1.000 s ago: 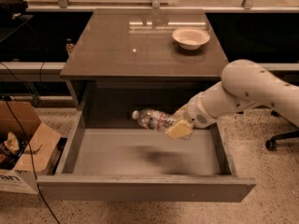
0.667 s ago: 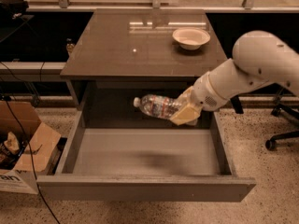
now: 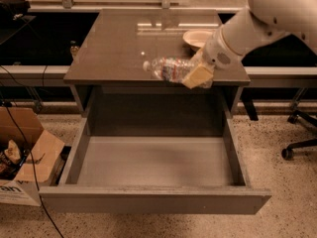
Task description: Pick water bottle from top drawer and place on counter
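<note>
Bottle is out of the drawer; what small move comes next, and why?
Probably carry the gripper slightly farther over the counter and lower: the water bottle, clamped sideways in its jaws, hangs above the counter's front edge, and the top drawer lies open below.

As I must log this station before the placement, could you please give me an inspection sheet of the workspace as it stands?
Surface: counter, glossy, reflecting lights.
Job's things: bottle held sideways, cap to the left, at the counter's front right; drawer pulled open, nothing seen inside.
Clutter: bowl on the counter's right rear, partly behind the arm.
Grippers: pincer shut on the bottle's base end, by the counter's front edge.
Cables: black cable trailing across the floor, left.
Surroundings: cardboard box on the floor, left; chair base, right.
</note>
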Robot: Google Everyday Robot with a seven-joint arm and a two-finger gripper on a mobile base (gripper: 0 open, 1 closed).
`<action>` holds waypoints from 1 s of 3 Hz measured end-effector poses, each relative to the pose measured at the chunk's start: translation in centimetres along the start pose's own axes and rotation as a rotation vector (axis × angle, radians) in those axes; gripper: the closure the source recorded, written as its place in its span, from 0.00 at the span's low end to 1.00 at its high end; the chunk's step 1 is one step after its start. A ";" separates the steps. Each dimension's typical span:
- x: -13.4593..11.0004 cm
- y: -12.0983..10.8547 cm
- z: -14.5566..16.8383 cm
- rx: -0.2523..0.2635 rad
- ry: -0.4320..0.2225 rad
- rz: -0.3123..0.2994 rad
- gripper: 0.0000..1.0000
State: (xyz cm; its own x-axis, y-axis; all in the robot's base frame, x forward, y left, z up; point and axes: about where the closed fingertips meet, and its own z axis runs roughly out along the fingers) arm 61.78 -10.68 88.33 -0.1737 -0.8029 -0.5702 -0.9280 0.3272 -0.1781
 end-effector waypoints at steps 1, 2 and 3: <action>-3.0 -4.0 0.9 0.053 0.011 -0.015 1.00; -5.0 -6.7 3.3 0.063 0.009 -0.008 1.00; -6.1 -8.4 6.6 0.058 0.008 0.011 0.81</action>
State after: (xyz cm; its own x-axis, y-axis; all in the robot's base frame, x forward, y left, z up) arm 72.80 -5.25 87.97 -0.1865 -0.8030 -0.5660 -0.9056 0.3639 -0.2180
